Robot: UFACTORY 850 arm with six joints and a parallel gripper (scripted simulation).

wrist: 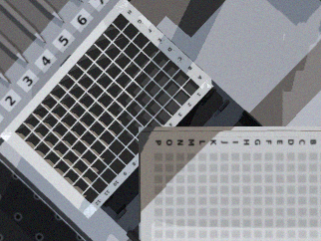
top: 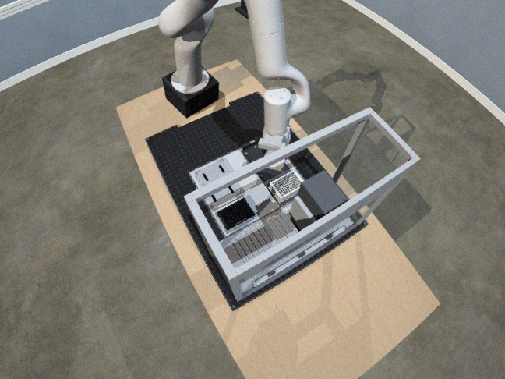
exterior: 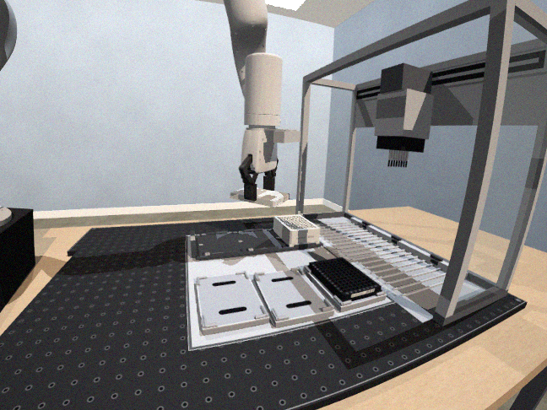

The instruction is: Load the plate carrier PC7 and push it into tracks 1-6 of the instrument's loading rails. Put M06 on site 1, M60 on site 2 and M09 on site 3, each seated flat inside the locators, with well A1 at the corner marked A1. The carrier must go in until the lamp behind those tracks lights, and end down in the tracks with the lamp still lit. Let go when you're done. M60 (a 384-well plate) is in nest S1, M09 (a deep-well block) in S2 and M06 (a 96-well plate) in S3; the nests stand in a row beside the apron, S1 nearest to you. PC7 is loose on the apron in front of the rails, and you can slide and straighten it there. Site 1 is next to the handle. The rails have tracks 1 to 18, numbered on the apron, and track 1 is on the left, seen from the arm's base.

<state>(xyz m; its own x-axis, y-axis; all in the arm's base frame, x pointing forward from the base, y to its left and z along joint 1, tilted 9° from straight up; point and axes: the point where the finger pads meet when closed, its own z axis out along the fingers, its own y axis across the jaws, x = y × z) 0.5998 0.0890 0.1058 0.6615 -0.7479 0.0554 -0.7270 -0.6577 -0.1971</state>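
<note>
My gripper [exterior: 258,190] is shut on M60 [exterior: 260,196], a pale 384-well plate, and holds it level in the air above the dark carrier PC7 [exterior: 234,243]. In the wrist view M60 [wrist: 234,184] fills the lower right, with row letters along its top edge. M09 [exterior: 295,229], a white deep-well block, stands on the carrier's end nearest the rails. It also shows in the wrist view [wrist: 110,107], turned at an angle beside the track numbers [wrist: 47,62]. M06 [exterior: 343,278], a black 96-well plate, sits in its nest.
Two empty grey nests [exterior: 230,302] [exterior: 291,298] stand beside the black plate. The instrument's grey frame post [exterior: 305,141] rises close to my gripper. The pipetting head [exterior: 403,110] hangs over the rails [exterior: 386,258].
</note>
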